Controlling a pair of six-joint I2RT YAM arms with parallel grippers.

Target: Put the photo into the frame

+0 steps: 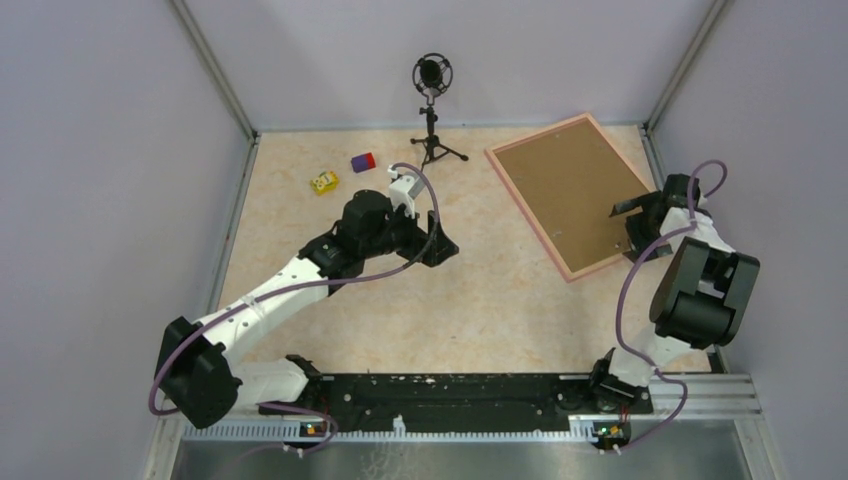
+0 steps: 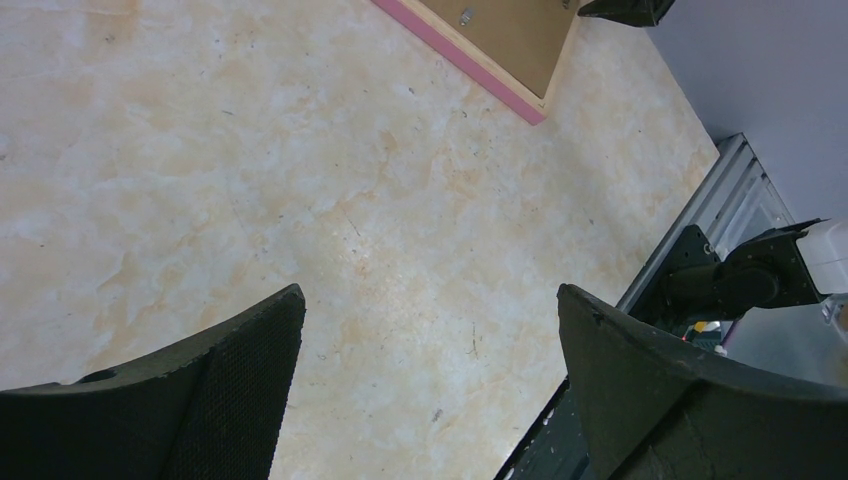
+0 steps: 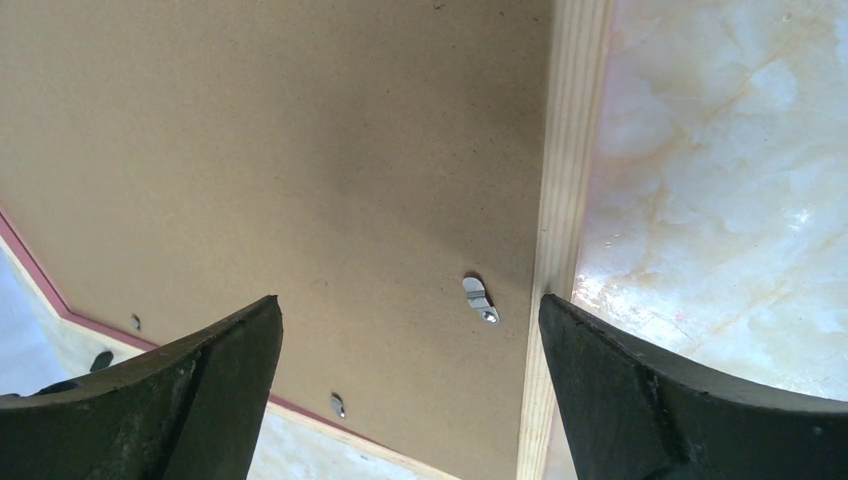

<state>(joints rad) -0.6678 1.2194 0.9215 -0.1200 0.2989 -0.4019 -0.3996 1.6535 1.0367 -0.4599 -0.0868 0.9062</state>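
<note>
The frame (image 1: 527, 214) lies face down at the back right of the table, its narrow pink border around a brown backing board (image 1: 570, 190). The photo is out of view in every frame. My right gripper (image 1: 630, 215) is open and empty, just above the frame's right side. In the right wrist view it (image 3: 408, 300) is over the board (image 3: 300, 150) near the pale wooden rail (image 3: 565, 200) and a small metal clip (image 3: 480, 298). My left gripper (image 1: 443, 248) is open and empty over the bare mid table. In the left wrist view (image 2: 430, 292), the frame's corner (image 2: 470, 65) lies far ahead.
A microphone on a small tripod (image 1: 432, 110) stands at the back centre. A yellow toy (image 1: 323, 182) and a purple and red block (image 1: 362, 162) lie at the back left. Pale lavender walls close in the table on three sides. A black rail (image 1: 450, 395) runs along the near edge.
</note>
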